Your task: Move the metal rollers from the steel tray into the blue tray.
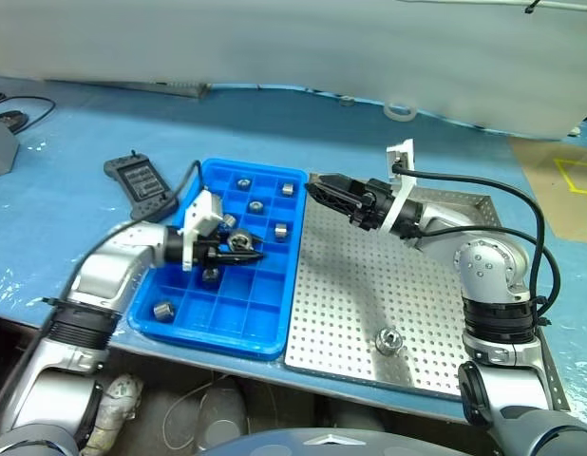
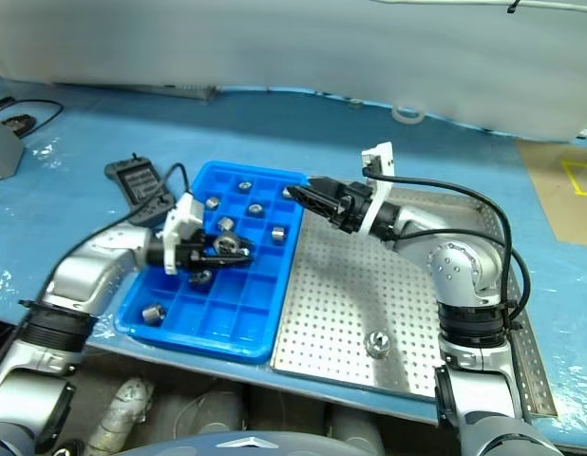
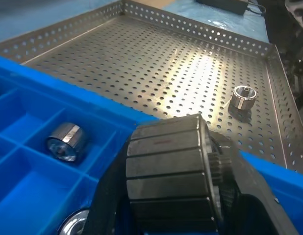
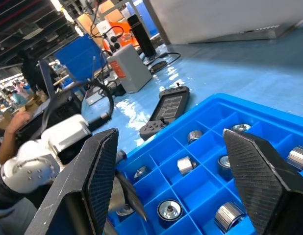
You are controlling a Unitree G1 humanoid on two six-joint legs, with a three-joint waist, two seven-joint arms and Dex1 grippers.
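Nearly done: several rollers (image 1: 282,229) already in blue tray (image 1: 179,328) compartments. One roller (image 1: 388,340) left on steel tray (image 1: 350,285). Left gripper (image 1: 244,249) clamped on a roller above blue tray; right gripper (image 1: 317,193) open, empty.

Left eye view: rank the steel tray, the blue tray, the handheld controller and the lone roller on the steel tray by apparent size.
1. steel tray
2. blue tray
3. handheld controller, farther back, so it may look smaller than it is
4. roller
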